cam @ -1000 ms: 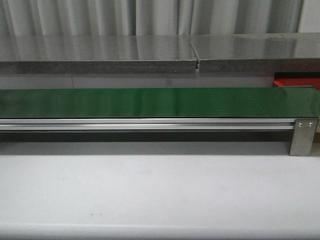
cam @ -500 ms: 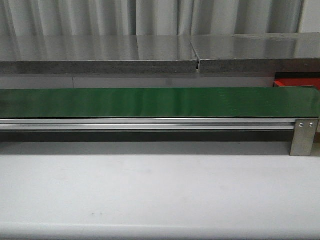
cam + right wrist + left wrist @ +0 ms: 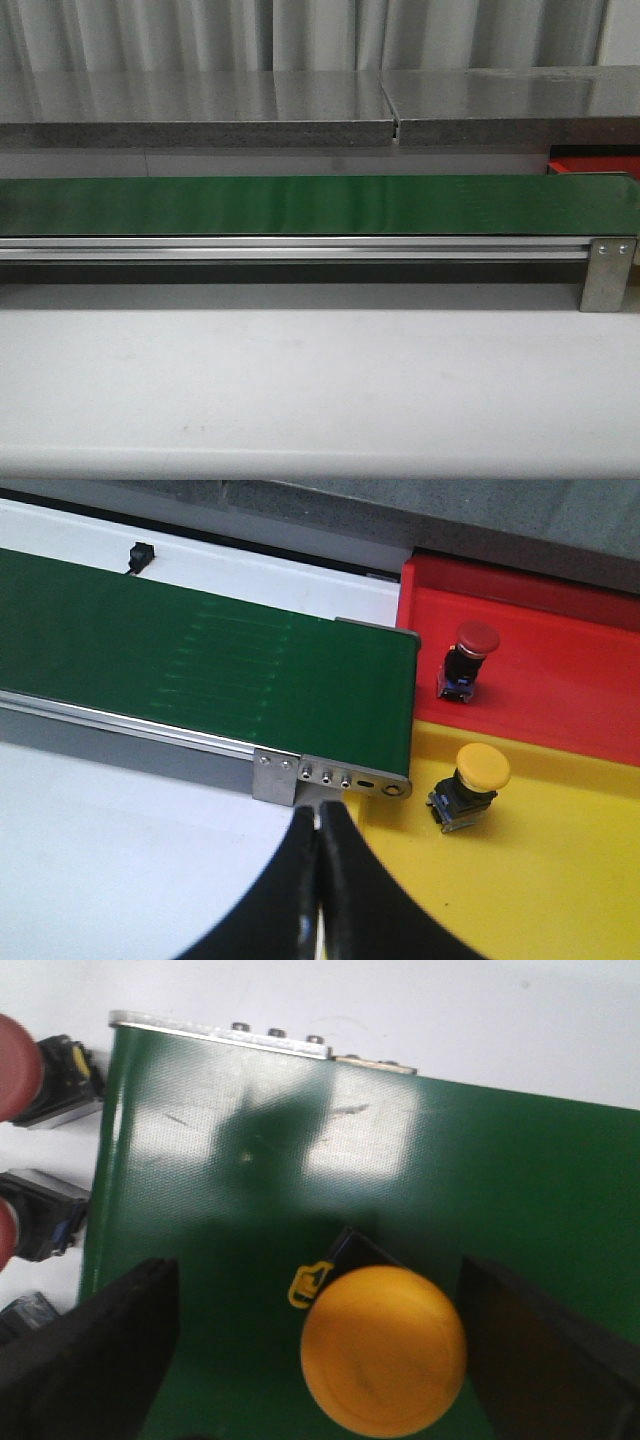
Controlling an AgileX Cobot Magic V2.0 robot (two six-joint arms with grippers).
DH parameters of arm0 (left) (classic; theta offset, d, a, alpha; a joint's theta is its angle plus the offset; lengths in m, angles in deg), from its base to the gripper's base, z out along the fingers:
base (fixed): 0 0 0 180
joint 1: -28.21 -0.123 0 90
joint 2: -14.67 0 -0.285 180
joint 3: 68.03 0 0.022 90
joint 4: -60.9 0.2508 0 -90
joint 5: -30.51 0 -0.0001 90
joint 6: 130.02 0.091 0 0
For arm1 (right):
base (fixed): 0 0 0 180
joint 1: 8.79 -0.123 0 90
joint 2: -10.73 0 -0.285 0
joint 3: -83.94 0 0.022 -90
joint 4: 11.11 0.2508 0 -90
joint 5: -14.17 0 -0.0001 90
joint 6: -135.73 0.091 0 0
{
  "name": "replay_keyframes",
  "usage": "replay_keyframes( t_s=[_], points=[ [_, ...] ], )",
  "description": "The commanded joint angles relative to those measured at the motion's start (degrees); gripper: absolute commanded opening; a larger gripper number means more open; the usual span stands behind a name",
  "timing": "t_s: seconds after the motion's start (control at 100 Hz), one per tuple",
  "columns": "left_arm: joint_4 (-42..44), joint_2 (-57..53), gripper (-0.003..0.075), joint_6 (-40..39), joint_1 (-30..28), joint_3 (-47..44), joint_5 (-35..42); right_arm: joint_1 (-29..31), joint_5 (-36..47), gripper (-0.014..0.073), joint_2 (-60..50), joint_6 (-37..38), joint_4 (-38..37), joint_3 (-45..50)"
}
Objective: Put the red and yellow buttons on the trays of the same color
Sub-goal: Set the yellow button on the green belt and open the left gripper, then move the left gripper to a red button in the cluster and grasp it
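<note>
In the left wrist view a yellow button (image 3: pixel 384 1350) stands on the green belt (image 3: pixel 500 1190), between the wide-apart fingers of my left gripper (image 3: pixel 320 1360), nearer one finger (image 3: pixel 545 1350) than the other. Two red buttons (image 3: pixel 15 1065) (image 3: pixel 5 1230) lie on the white table beside the belt's end. In the right wrist view my right gripper (image 3: pixel 320 817) is shut on nothing, above the table at the belt's end bracket. Beyond it, a red button (image 3: pixel 470 650) stands on the red tray (image 3: pixel 560 680) and a yellow button (image 3: pixel 475 780) on the yellow tray (image 3: pixel 540 880). Neither gripper shows in the front view.
The long green belt (image 3: pixel 320 205) on its aluminium rail (image 3: pixel 300 248) crosses the front view, with a steel bracket (image 3: pixel 607 272) at its right end. A grey shelf (image 3: pixel 200 110) runs behind it. A corner of the red tray (image 3: pixel 595 163) shows at the far right.
</note>
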Motion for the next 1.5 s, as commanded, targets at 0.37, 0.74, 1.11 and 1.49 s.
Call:
replay_keyframes(
  t_s=[0.37,0.74,1.11,1.49],
  points=[
    [-7.7,-3.3,0.0603,3.2,1.9,5.2,1.1,-0.2,4.3,-0.0118,0.0,-0.3,-0.2,-1.6],
    [-6.5,-4.1,0.0602,3.2,-4.0,6.7,-4.5,-0.2,4.3,-0.0118,0.0,-0.3,-0.2,-1.6],
    [-6.4,-9.9,0.0602,3.2,-11.3,5.1,-5.1,-0.2,4.3,-0.0118,0.0,-0.3,-0.2,-1.6],
    [-2.2,-16.6,0.0599,3.0,-12.9,-13.8,6.0,-0.2,4.3,-0.0118,0.0,-0.3,-0.2,-1.6]
  ],
)
